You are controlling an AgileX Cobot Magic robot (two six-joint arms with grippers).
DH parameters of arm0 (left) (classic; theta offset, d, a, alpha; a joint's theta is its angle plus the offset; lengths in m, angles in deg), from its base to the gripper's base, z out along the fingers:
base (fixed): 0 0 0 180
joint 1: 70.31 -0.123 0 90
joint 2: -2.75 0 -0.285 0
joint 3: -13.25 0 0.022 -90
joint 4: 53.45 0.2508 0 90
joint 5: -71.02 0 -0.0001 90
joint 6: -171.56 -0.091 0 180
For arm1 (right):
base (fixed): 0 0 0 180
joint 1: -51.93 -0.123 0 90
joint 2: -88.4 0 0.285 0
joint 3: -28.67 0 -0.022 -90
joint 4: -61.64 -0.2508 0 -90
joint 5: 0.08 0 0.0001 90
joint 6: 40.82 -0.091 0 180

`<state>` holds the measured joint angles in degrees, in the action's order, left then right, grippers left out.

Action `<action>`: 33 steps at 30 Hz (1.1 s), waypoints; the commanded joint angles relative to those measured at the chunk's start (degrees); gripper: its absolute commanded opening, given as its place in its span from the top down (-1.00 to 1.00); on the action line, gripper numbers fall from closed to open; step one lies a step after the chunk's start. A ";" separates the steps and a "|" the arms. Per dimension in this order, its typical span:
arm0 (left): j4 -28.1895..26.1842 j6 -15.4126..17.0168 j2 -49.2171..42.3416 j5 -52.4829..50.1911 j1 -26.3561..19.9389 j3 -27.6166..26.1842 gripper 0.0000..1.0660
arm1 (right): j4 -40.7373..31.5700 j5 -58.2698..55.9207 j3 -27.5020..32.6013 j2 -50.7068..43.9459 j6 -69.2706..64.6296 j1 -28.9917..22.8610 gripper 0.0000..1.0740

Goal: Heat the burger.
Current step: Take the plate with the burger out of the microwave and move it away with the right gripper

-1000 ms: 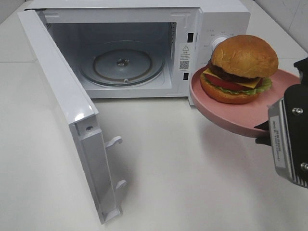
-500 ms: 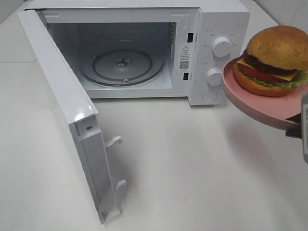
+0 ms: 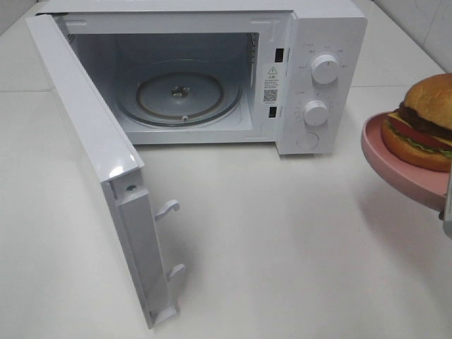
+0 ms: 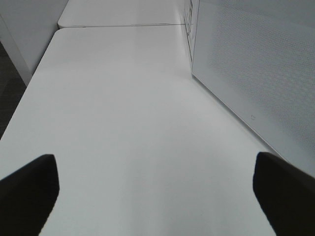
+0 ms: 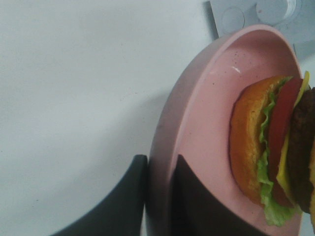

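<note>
Burger (image 5: pixel 275 157) and its pink plate (image 5: pixel 197 137) are what your right gripper (image 5: pixel 158 196) carries: the two dark fingers (image 5: pixel 123 201) are pressed together on the plate's rim, one on the outer side and one on the inner side, as you see in the right wrist view. The burger sits on the plate a little away from the pinched edge, with its bun, lettuce, tomato, cheese and patty all in layers.

From the high camera you find the burger (image 3: pixel 424 120) and the plate (image 3: pixel 395 166) at the far right border, raised above the white table (image 3: pixel 282 240), to the right of the microwave (image 3: pixel 212 70) and apart from it. Only a small grey piece of the right arm shows there at the border.

Your left gripper (image 4: pixel 157 189) has its fingers (image 4: pixel 27 189) wide apart and holds nothing; below it is only the white table (image 4: pixel 123 123). Beside it stands the perforated face of the microwave door (image 4: pixel 256 73).

The microwave door (image 3: pixel 99 162) is swung fully open toward the left. Inside, the glass turntable (image 3: pixel 180 95) lies bare. Two white knobs (image 3: pixel 325 68) are on the control panel, one above the other.
</note>
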<state>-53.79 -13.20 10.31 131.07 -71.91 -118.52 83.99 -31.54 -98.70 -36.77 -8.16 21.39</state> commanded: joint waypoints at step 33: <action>-0.06 0.06 -0.86 -0.06 -0.11 0.00 -0.94 | 31.17 -4.64 1.49 7.73 -42.00 9.57 0.91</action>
<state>-53.79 -13.20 10.31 131.07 -71.91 -118.52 108.91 -35.60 -96.58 -30.13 -47.29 30.16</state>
